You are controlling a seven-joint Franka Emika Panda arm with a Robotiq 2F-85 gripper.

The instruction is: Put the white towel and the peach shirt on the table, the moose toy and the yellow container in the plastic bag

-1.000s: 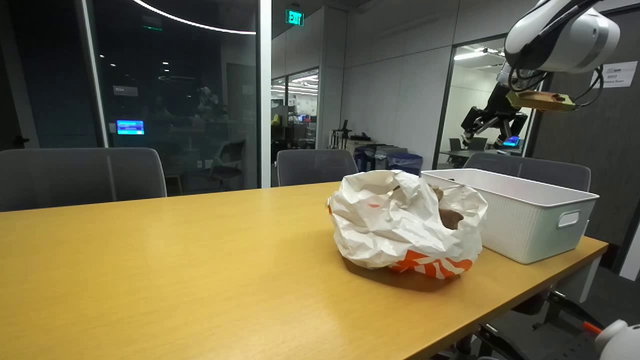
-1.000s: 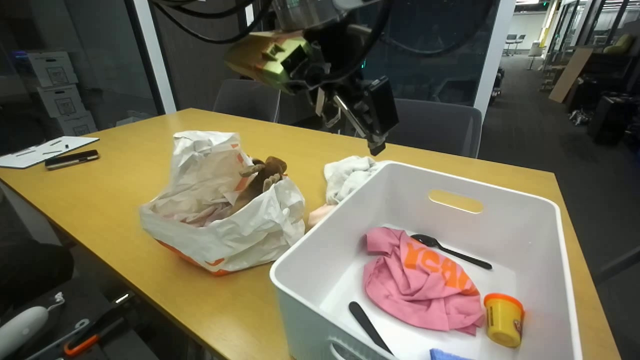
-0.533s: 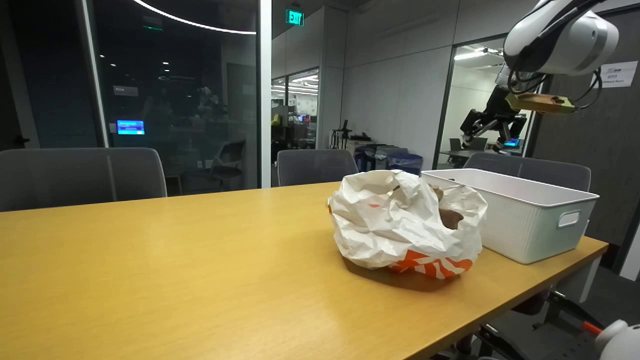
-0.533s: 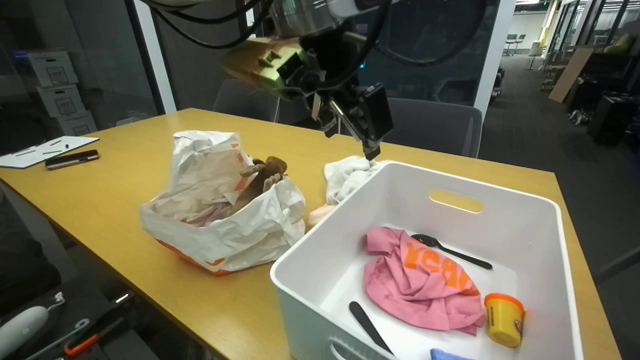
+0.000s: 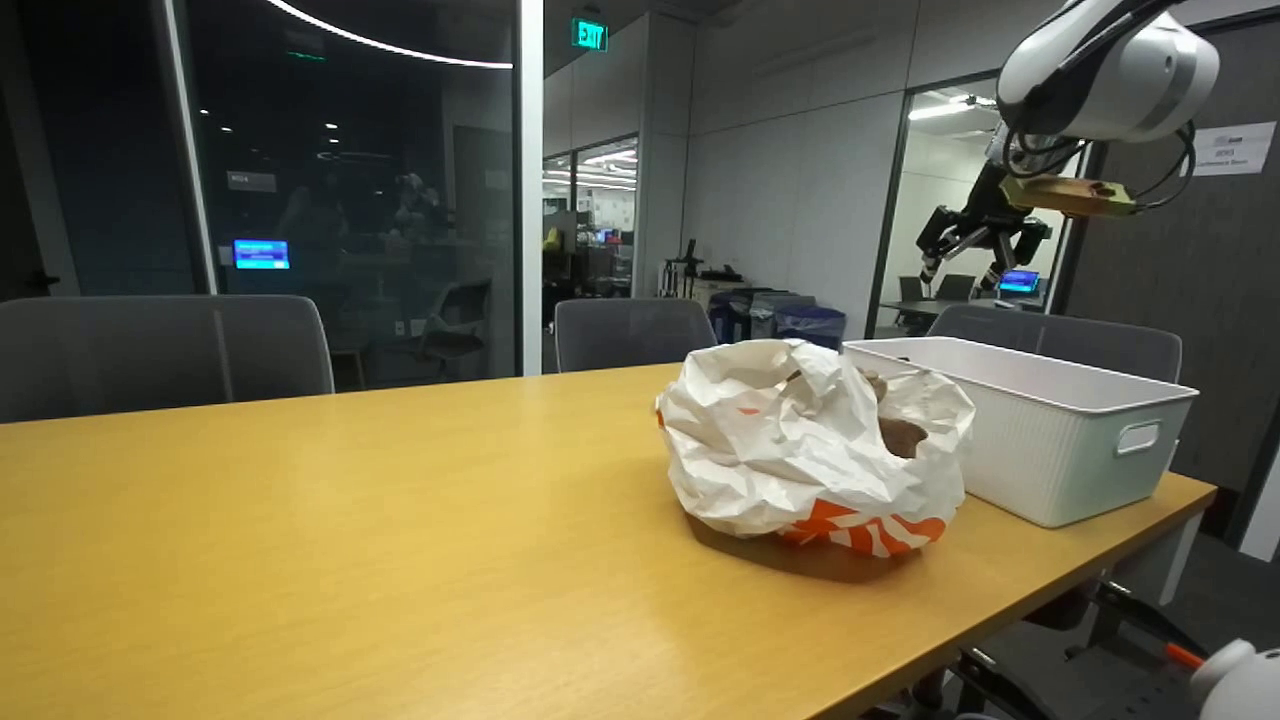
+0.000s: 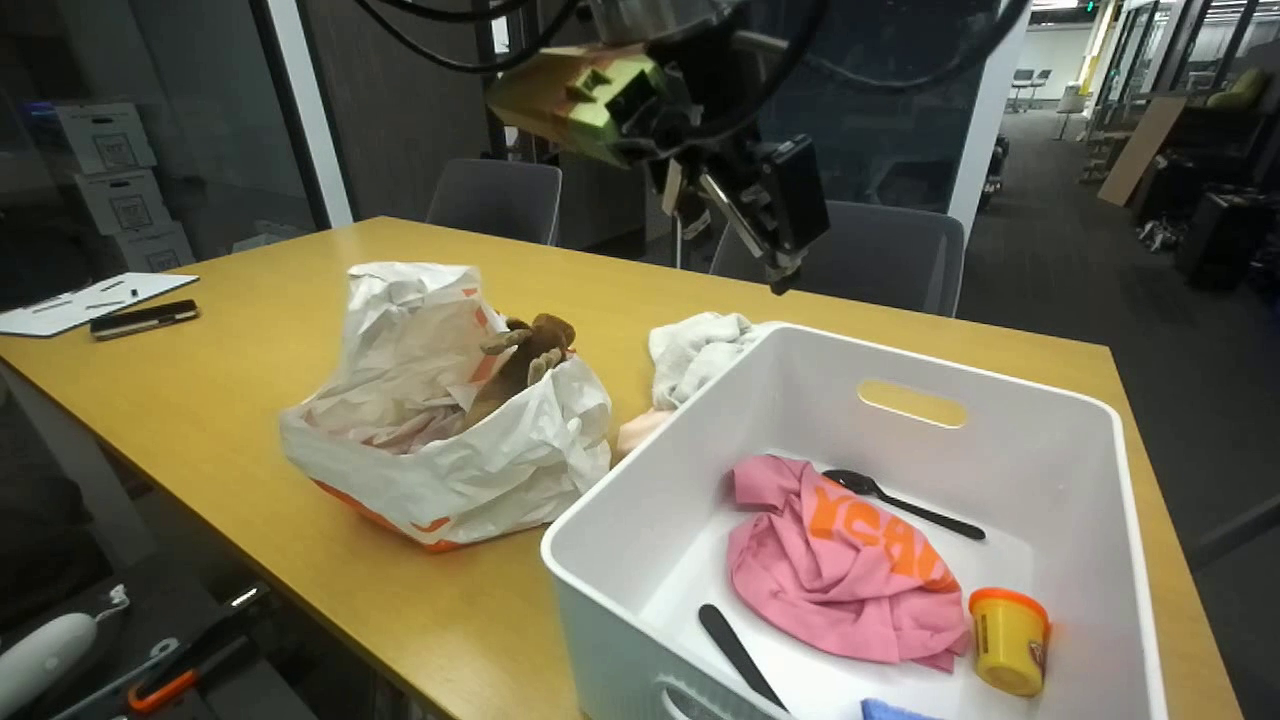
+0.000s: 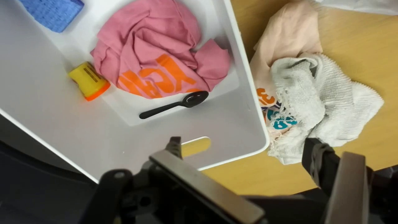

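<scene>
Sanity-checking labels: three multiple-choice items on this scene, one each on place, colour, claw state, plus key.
1. Where is the yellow container?
A) in the plastic bag
B) in the white bin
C) on the towel

2. Colour of the lettering on the pink cloth?
A) blue
B) green
C) orange

3. The claw is:
A) open, empty
B) shut
C) gripping the towel

1 B: the wrist view shows it there.
2 C: orange letters show on the cloth.
3 A: its fingers stand apart, nothing held between them.
</scene>
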